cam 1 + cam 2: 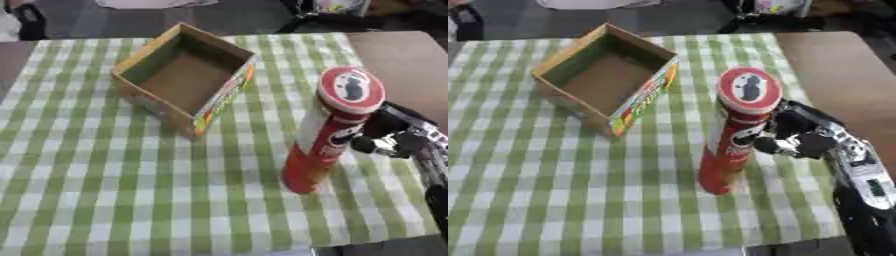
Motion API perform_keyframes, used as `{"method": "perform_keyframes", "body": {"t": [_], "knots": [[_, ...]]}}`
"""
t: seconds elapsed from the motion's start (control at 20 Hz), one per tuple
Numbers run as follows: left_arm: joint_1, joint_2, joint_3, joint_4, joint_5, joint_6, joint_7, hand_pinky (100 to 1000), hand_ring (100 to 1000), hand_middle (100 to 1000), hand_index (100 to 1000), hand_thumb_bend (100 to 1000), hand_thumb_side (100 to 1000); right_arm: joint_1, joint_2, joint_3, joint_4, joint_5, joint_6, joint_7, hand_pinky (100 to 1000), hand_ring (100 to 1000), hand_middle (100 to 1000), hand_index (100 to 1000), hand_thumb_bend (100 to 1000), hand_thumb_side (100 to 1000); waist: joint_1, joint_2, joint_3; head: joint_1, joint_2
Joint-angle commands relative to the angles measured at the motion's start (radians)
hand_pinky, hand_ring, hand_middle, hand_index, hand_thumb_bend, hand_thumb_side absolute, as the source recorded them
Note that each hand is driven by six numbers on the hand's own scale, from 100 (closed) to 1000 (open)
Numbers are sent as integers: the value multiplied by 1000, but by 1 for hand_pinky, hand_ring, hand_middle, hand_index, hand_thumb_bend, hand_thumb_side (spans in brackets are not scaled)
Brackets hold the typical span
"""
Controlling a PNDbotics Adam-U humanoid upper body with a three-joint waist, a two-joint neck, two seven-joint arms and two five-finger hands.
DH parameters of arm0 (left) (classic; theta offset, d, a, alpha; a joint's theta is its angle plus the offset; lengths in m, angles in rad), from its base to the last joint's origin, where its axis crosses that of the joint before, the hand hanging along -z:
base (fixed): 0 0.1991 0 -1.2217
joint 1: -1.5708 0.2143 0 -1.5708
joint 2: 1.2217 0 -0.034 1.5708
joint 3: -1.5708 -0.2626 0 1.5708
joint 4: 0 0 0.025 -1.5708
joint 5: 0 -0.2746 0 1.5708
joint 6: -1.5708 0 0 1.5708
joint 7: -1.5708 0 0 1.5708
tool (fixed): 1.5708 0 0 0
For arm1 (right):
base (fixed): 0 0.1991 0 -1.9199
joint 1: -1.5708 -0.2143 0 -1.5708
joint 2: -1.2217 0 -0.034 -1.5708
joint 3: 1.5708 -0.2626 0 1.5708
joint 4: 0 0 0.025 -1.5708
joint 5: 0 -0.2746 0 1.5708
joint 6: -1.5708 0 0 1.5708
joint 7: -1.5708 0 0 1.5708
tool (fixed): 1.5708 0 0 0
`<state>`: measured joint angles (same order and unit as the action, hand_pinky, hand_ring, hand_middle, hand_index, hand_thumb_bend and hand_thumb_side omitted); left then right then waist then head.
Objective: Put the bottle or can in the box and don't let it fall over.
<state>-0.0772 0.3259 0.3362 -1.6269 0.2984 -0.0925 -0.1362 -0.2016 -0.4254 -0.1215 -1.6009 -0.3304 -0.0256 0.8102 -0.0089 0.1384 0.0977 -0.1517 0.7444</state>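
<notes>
Right hand (802, 136) w/ fingers curled against the upper side of the tall red cardboard crisp can (732, 137), upright on green-checked cloth (105, 190) near open cardboard box (179, 75); prob. light, top-heavy, smooth — grip mid-body.

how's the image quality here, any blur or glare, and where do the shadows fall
Left eye view: soft all over, the label on the red can unreadable and the right hand smeared; light is even, with no glare on the can's lid. Right eye view: equally soft; the open box is dim inside, and only a faint shadow lies on the checked cloth at the can's base.
</notes>
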Motion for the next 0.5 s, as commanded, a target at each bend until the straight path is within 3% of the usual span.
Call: {"method": "perform_keyframes", "body": {"t": [0.05, 0.5], "knots": [[-7, 14, 3, -9, -5, -1, -4, 1000, 1000, 1000, 796, 197, 771, -14, -8, 0, -26, 7, 1, 8, 1000, 1000, 1000, 1000, 578, 272, 2, -7, 0, -2, -9], [-6, 12, 4, -8, -6, -2, -6, 1000, 1000, 1000, 797, 197, 772, -19, 3, 6, -36, 3, 23, 13, 1000, 1000, 1000, 1000, 572, 301, 2, -4, 1, -3, -11]]}}
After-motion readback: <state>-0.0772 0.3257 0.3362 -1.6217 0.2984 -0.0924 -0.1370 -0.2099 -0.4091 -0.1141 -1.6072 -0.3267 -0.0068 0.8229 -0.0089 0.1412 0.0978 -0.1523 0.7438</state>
